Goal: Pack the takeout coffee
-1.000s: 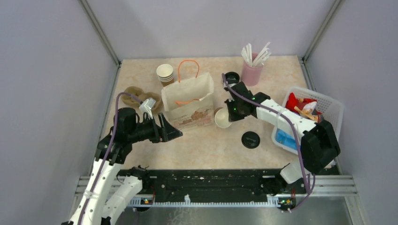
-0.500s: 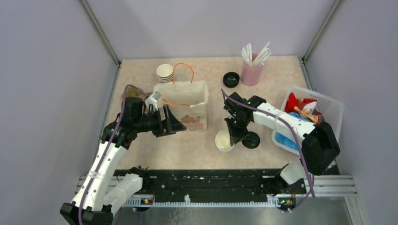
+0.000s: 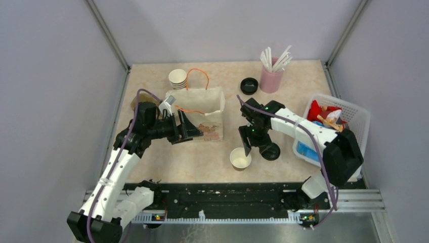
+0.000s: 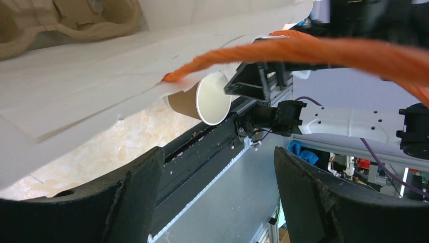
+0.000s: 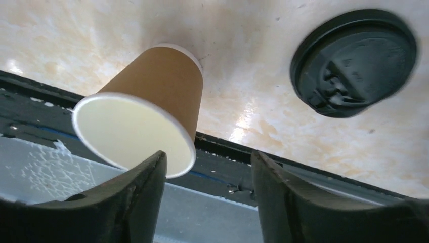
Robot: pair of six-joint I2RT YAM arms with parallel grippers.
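Two robot arms divide the job of packing a takeout coffee. The right gripper hangs with its jaws spread and nothing between them, just above a small brown paper cup that stands upright and lidless, pale mouth up, near the front edge of the beige marbled tabletop. A round black plastic lid lies flat just beside the cup, on its right, partly hidden under the right wrist in the overhead view. Seen from the right wrist, cup and lid sit to either side of the open jaws. The cup's long axis is vertical, and the right arm is plainly the nearer one for capping it. Well apart to the left, the left gripper, jaws likewise wide and empty, is close against the near face of a white paper bag with orange cord handles. Whether it touches the paper cannot be told. By this view, the lid must go on before bagging.
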